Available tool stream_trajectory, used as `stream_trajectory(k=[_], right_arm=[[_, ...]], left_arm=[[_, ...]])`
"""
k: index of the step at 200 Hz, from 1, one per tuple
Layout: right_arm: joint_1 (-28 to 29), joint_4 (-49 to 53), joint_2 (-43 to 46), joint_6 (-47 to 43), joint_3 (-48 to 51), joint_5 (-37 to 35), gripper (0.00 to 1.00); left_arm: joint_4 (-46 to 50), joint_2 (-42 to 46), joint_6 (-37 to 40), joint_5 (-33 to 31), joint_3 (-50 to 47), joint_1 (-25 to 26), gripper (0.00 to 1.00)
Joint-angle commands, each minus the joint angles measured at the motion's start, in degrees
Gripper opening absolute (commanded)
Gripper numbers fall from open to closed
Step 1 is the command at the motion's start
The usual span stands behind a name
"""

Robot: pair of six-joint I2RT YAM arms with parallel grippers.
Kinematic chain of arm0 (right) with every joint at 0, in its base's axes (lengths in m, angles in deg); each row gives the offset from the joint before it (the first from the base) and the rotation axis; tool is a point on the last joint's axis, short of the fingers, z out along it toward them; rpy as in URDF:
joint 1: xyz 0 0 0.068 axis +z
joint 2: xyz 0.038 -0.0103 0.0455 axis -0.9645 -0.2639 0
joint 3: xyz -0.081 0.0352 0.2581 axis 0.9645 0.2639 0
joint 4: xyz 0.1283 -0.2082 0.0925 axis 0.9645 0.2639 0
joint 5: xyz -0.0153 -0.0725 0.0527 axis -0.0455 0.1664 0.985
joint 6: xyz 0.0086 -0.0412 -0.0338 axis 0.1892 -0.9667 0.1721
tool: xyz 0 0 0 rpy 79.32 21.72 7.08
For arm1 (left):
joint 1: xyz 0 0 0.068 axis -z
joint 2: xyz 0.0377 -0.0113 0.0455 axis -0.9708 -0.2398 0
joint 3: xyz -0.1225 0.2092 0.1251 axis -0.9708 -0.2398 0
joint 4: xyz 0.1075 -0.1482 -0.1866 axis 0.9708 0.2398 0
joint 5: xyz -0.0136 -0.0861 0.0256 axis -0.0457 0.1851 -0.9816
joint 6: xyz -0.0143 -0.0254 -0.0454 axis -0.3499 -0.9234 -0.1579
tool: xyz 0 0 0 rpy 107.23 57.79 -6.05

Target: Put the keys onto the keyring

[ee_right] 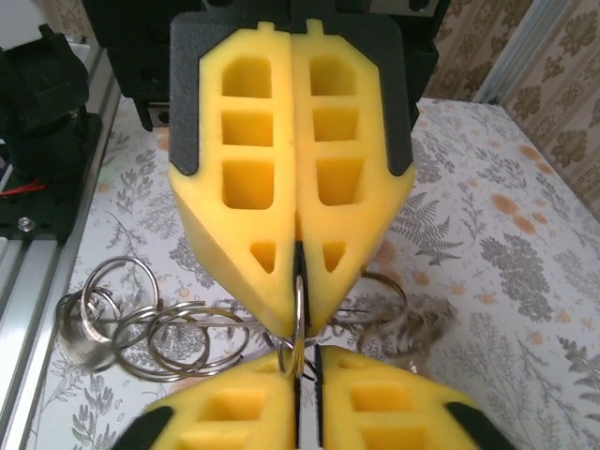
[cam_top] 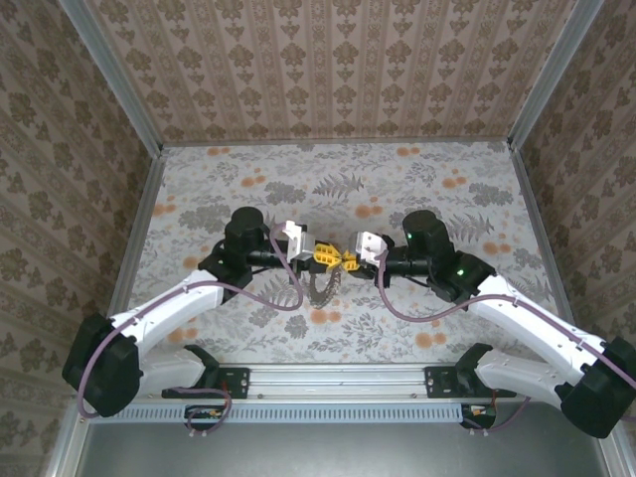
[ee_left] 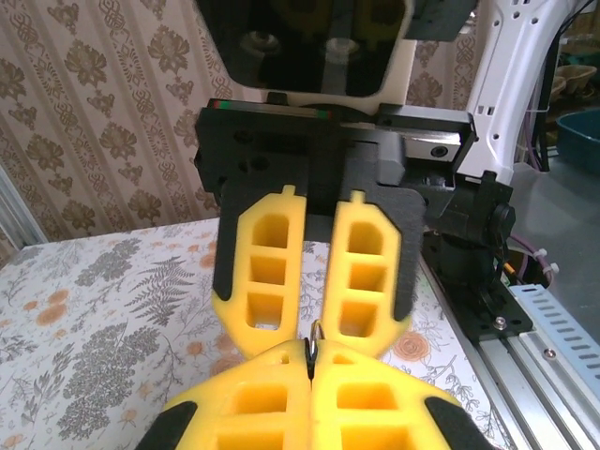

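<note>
Left gripper (ee_right: 298,314) pinches and right gripper (ee_left: 316,335), still part open, surrounds the keyring (ee_right: 298,349), thin silvery linked loops.

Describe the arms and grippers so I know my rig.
Both the left arm and right arm have white shells with black joints and a purple cable looping alongside. The left gripper and right gripper carry yellow fingers with rectangular cut-out pockets, tapering to wedge tips and backed by black plates. A green light glows on the right arm.

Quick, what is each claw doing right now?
Left gripper: closed on a thin metal ring.
Right gripper: jaws nearly together around that ring; not yet gripping it.
</note>
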Motion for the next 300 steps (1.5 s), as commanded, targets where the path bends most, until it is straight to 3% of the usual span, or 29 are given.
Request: stream_trajectory(k=[1, 35, 85, 114, 188, 228, 246, 267, 300], right_arm=[[0.5, -4.4, 0.4, 0.0, 1.3, 6.2, 0.23], [0.3, -5.9, 1.5, -0.1, 2.0, 6.5, 0.2], [-0.3, -5.3, 1.5, -0.1, 2.1, 5.8, 0.07], [-1.4, -1.2, 1.8, -2.0, 1.6, 5.4, 0.19], [-4.0, -14.7, 2.8, 7.5, 7.2, 12.6, 0.2], [-4.0, -13.1, 1.9, 6.8, 5.9, 11.5, 0.05], [-4.0, -9.3, 1.9, 4.7, 4.4, 10.5, 0.0], [-3.9, -1.7, 1.7, 1.5, 1.1, 8.2, 0.0], [-3.1, 10.6, 0.5, -3.6, -5.0, 3.9, 0.0]], left_arm=[[-5.2, -0.9, -1.9, -1.1, -0.2, 0.8, 0.0], [-5.2, -1.4, -1.9, -0.9, -0.4, 0.8, 0.0], [-3.6, -1.2, -1.8, -1.3, -0.4, 0.8, 0.0], [-2.5, 0.1, -1.2, -1.4, -0.8, 0.2, 0.0], [-3.3, 0.5, -2.0, 1.8, -0.3, 0.0, 0.0], [-2.8, 0.7, -1.9, 1.0, -0.4, 0.0, 0.0], [1.6, 1.2, 0.0, -0.7, 0.2, 0.0, 0.0], [13.4, 1.7, 6.2, -3.0, 3.1, 0.1, 0.15], [28.6, 0.0, 13.4, -3.9, 8.3, 0.1, 0.17]])
